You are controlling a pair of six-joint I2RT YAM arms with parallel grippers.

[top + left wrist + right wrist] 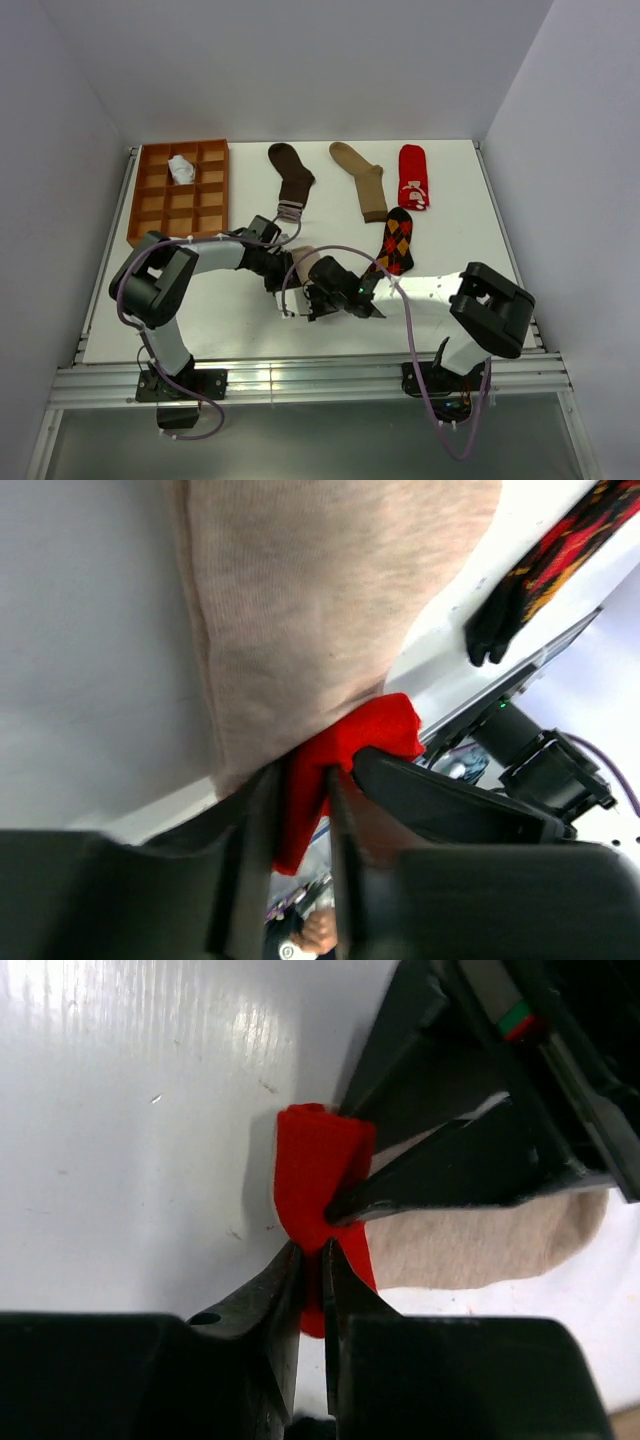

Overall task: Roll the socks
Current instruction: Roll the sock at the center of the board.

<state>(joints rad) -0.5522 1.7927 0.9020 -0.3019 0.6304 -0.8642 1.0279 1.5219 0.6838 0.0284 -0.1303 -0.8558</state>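
The beige red-toed sock [304,260] lies at the table's near middle, mostly hidden under both grippers. In the left wrist view its beige body [320,610] fills the top and its red toe [350,735] sits between my fingers. My left gripper [300,825] is slightly open around the red toe. My right gripper [312,1260] is shut on the same folded red toe [310,1160], tip to tip with the left gripper's fingers [450,1165]. In the top view the left gripper [290,283] and right gripper [312,297] meet over the sock.
The orange-brown gridded tray [138,200] at the back left holds a rolled white sock [181,169]. A dark brown sock [292,178], a tan sock [362,178] and a red sock [412,176] lie along the back. The argyle sock [397,243] lies just right of the grippers.
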